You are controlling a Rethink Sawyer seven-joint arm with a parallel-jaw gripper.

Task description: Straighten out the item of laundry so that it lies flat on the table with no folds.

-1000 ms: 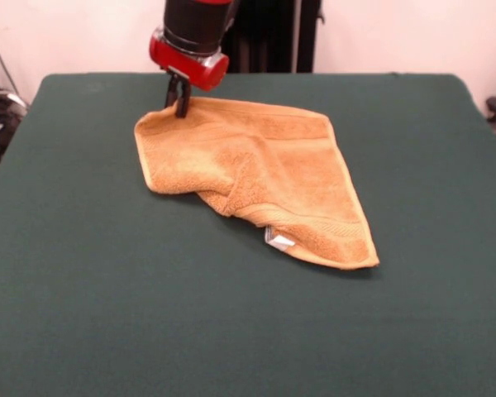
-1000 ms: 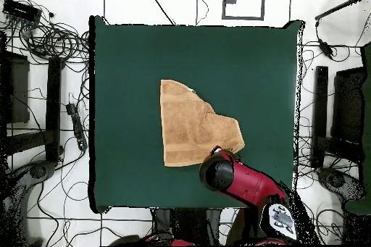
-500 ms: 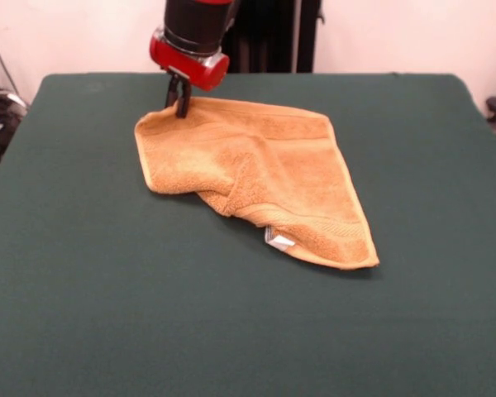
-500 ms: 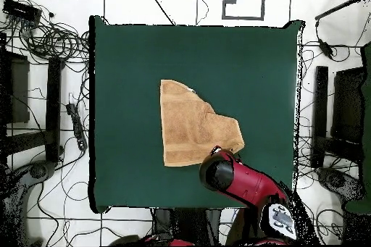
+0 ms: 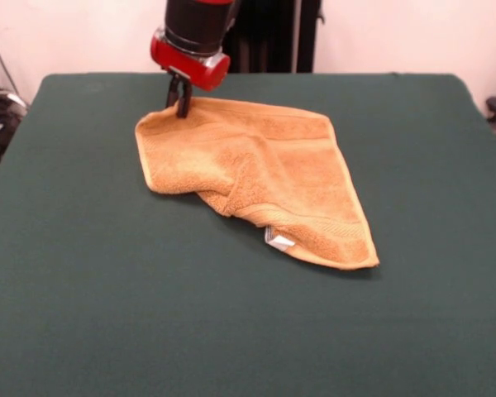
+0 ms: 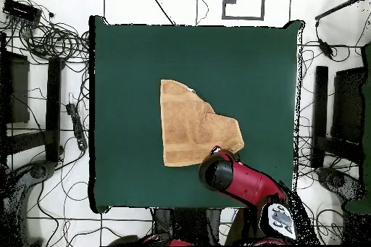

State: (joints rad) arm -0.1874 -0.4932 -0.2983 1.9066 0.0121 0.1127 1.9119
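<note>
towel [image 5: 260, 174]: orange terry, folded triangular | table [image 5: 107, 314]: green felt | tool [image 5: 179, 106]: pinched closed on towel's edge

My arm [image 5: 196, 25] is a chunky black cylinder with a glossy red collar at the wrist. From above the arm [image 6: 243, 182] is mostly red, with a black round end.

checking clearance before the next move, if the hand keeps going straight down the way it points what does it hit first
The hand points straight down at the towel's far edge, so it would meet the towel first; it may already be touching it.
</note>
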